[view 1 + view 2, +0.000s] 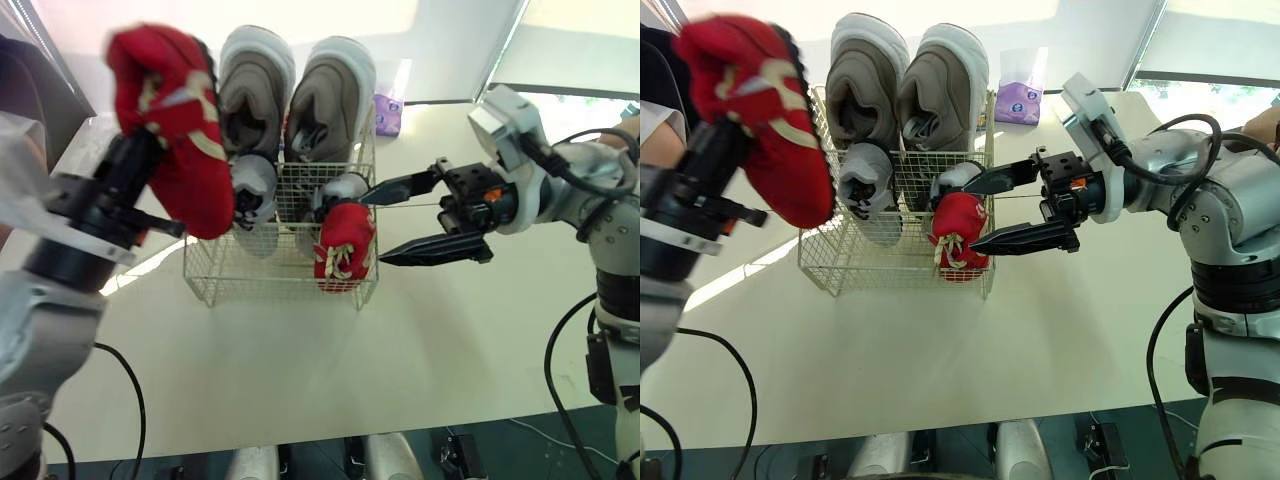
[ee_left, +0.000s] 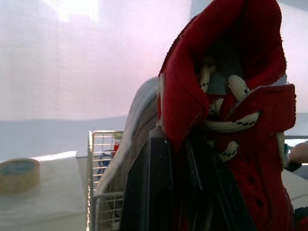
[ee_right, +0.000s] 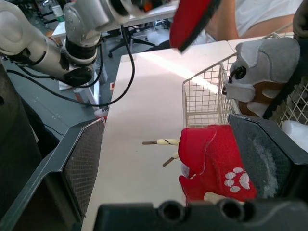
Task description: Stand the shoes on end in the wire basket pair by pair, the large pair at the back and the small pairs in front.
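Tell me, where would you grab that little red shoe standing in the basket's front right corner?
By its upper end, from above. The red shoe stands on end in the wire basket, so the wires wall in its lower part and the top looks free. The right gripper, jaws open beside it, seems best placed to pinch across its narrow width.

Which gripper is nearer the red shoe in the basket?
Right. The right gripper is open beside that red shoe; left gripper holds the other red shoe raised at the basket's left.

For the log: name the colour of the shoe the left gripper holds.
The shoe is red, cream laces; left wrist view.
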